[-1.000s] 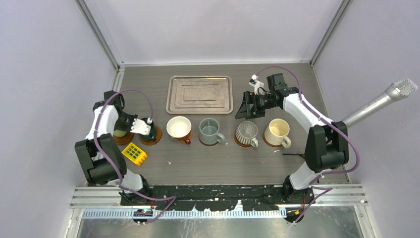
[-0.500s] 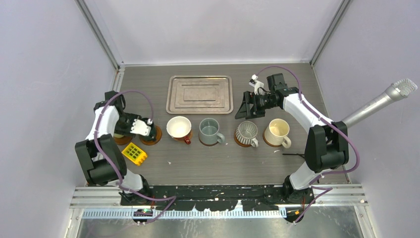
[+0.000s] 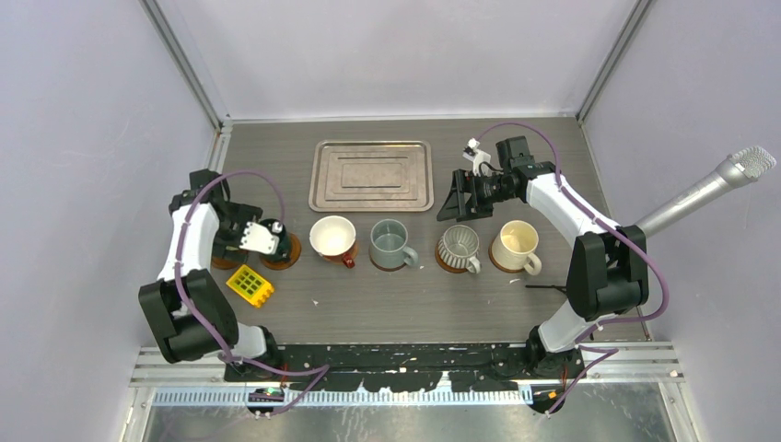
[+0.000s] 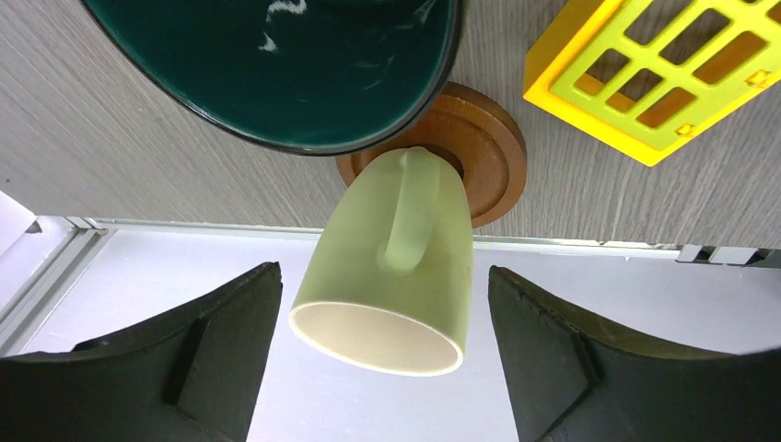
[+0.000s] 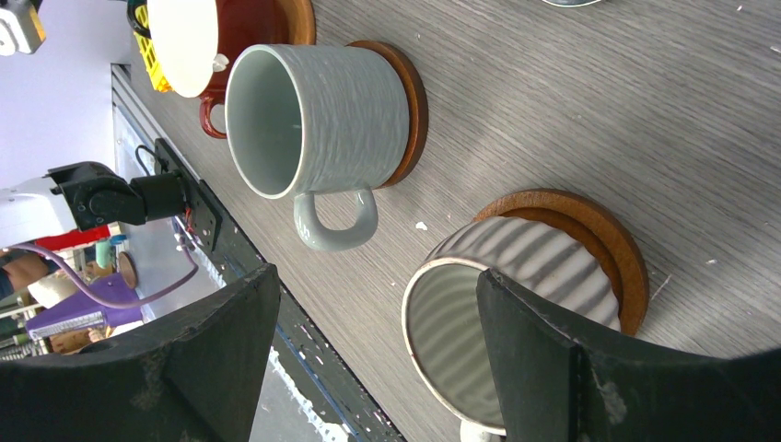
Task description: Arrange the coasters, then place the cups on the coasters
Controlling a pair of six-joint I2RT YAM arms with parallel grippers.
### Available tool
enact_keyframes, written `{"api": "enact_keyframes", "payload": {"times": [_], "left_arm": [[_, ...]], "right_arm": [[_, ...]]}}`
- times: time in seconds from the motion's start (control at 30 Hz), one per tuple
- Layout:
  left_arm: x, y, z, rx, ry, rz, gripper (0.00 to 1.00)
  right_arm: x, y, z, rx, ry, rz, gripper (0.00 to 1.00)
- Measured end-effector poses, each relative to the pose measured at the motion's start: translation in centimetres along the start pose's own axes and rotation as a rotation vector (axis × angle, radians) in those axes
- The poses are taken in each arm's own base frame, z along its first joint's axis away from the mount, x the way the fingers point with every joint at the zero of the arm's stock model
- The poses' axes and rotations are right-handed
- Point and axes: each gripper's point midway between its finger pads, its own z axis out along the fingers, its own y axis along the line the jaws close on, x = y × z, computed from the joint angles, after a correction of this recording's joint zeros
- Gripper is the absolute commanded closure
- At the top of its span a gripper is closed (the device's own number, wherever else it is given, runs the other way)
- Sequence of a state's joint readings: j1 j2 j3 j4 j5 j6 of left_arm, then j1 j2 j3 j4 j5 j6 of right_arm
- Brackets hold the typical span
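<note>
The pale green cup (image 4: 391,267) stands on a brown coaster (image 4: 488,166) at the left end of the row. My left gripper (image 4: 382,276) is open around it, both fingers clear of its sides. Beside it the dark green cup (image 3: 279,247) sits on its coaster. Further right stand the white and red cup (image 3: 332,238), the grey-blue cup (image 3: 390,244), the ribbed cup (image 3: 458,247) and the cream cup (image 3: 516,244), each on a coaster. My right gripper (image 3: 453,204) hangs open and empty behind the ribbed cup (image 5: 516,295).
A silver metal tray (image 3: 371,175) lies behind the row of cups. A yellow grid block (image 3: 250,285) sits in front of the dark green cup. A grey microphone (image 3: 709,189) pokes in from the right wall.
My left gripper has opened and let go of the pale green cup, which stays on its coaster. The left arm shifted slightly. The right arm has not moved.
</note>
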State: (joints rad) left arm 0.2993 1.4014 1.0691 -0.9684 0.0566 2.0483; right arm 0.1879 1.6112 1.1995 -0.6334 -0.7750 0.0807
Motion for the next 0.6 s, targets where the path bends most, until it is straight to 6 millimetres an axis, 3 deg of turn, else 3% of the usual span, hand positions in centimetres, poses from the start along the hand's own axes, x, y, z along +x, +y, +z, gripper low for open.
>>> {"api": "enact_keyframes", "payload": {"times": [0.3, 0.47, 0.6], "left_arm": [[-0.5, 0.3, -2.4, -0.007, -0.025, 0.000, 0.17], [-0.8, 3.0, -5.8, -0.077, -0.053, 0.017, 0.24], [-1.8, 7.1, -7.9, -0.139, -0.083, 0.079, 0.34]], "right_arm": [[0.0, 0.0, 0.0, 0.000, 0.000, 0.000, 0.18], [0.0, 0.0, 0.0, -0.001, 0.000, 0.000, 0.18], [0.1, -0.1, 0.1, -0.004, 0.005, 0.005, 0.18]]}}
